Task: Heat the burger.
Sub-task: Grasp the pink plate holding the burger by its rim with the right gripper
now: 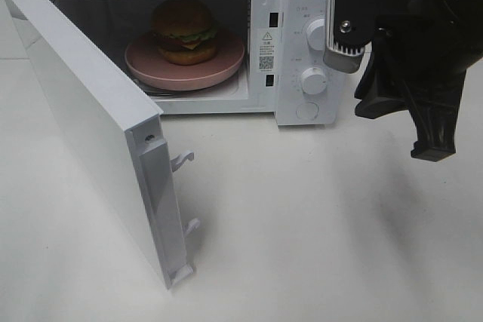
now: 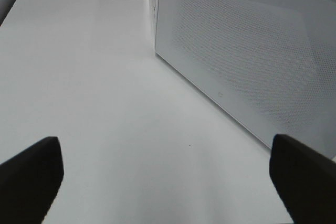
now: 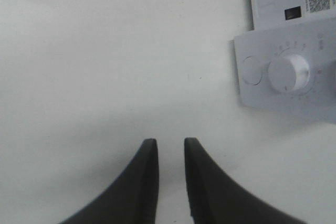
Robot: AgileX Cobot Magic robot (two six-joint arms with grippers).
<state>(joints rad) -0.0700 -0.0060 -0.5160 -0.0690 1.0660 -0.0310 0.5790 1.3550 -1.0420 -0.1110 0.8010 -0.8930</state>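
Observation:
The burger [image 1: 185, 29], with a brown domed bun, sits on a pink dish [image 1: 226, 62] inside the open microwave [image 1: 302, 5]. Its white door [image 1: 83, 111] swings out to the front left. My right arm [image 1: 415, 35] hangs in front of the control panel, to the right of the cavity. In the right wrist view my right gripper [image 3: 170, 142] points down at the bare table with a narrow gap between its fingers and nothing in it. My left gripper [image 2: 168, 182] is wide open and empty, low over the table, facing the door's outer face [image 2: 247, 51].
Two white knobs [image 1: 313, 81] [image 1: 315, 32] and a round button [image 1: 308, 111] are on the panel. The lower knob [image 3: 287, 73] and the button [image 3: 253, 71] also show in the right wrist view. White table [image 1: 317, 224] stretches in front of the microwave.

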